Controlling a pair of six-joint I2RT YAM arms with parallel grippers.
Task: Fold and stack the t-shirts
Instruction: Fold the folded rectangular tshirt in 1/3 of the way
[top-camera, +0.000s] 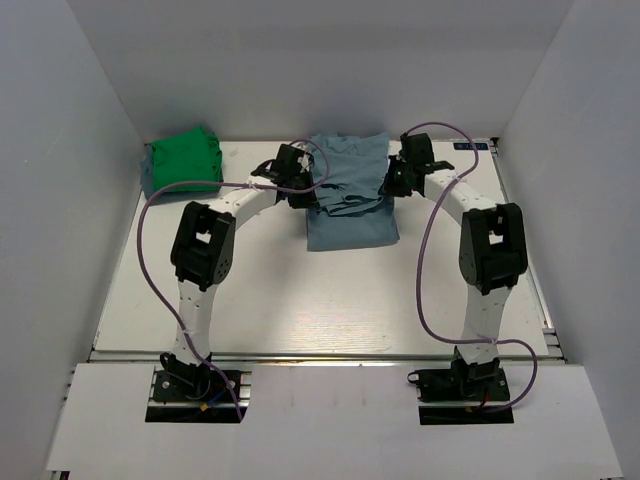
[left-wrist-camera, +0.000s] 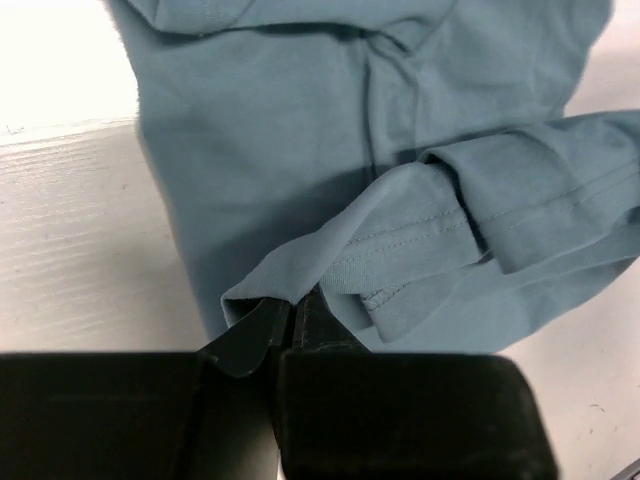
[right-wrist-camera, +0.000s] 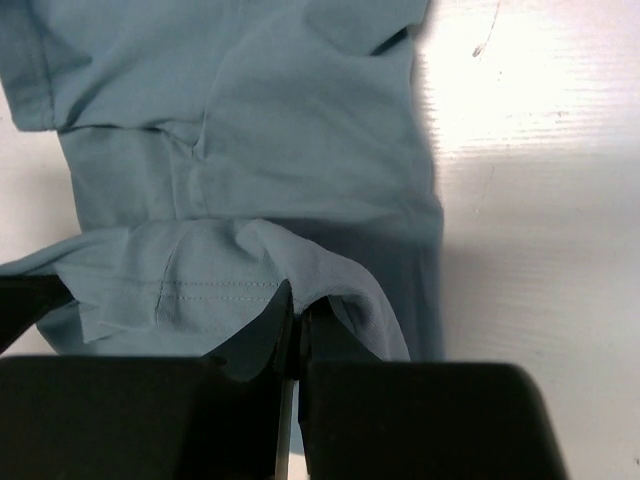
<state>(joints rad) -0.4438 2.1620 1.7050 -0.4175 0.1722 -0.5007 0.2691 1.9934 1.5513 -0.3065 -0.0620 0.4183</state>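
The blue-grey t-shirt lies partly folded at the far middle of the table, its far part doubled toward the near side. My left gripper is shut on a hemmed fold at its left edge, jaws pinched together on the cloth. My right gripper is shut on the fabric at the right edge. Both pinched folds are lifted slightly over the flat layer beneath. The green t-shirt sits folded into a compact bundle at the far left corner, apart from both arms.
White walls enclose the table on the left, back and right. Purple cables loop off both arms. The table's far edge runs just behind the blue-grey shirt.
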